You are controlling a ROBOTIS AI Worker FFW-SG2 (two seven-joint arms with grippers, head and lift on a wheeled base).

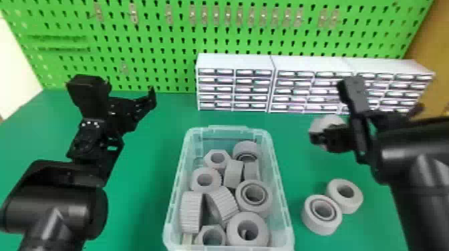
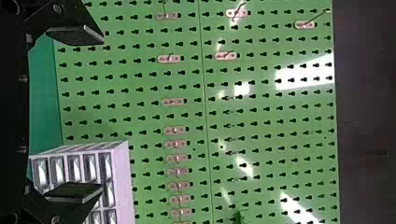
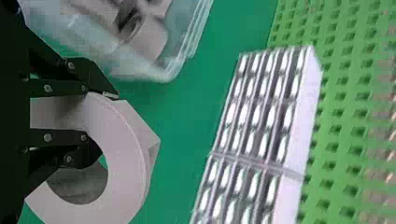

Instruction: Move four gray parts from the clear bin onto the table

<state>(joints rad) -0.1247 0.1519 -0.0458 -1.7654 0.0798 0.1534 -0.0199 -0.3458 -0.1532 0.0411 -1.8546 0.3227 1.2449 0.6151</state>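
Clock taken about the clear bin, twelve at the far side. Item, parts delivered: two, by my count; a grooved ring and a plain ring, both hole up on the green table towards four o'clock, touching or nearly so. Item, part in transit: one thick gray ring at two o'clock, its wall pinched by my right gripper; setting it down should make three. Item, outstanding after that: one more from the bin. Item, the bin's contents: around ten gray parts, ample for the fourth. Among them, a hex nut at eleven, a ring at one, two ribbed gears side by side towards seven, a wide ring at five and another hex nut at about seven, near the close wall. Some lie on their sides; what is under them I cannot tell. Item, my left gripper: fingers spread, holding nothing, parked between ten and eleven. Item, drawer cabinets: one o'clock, beyond the bin.
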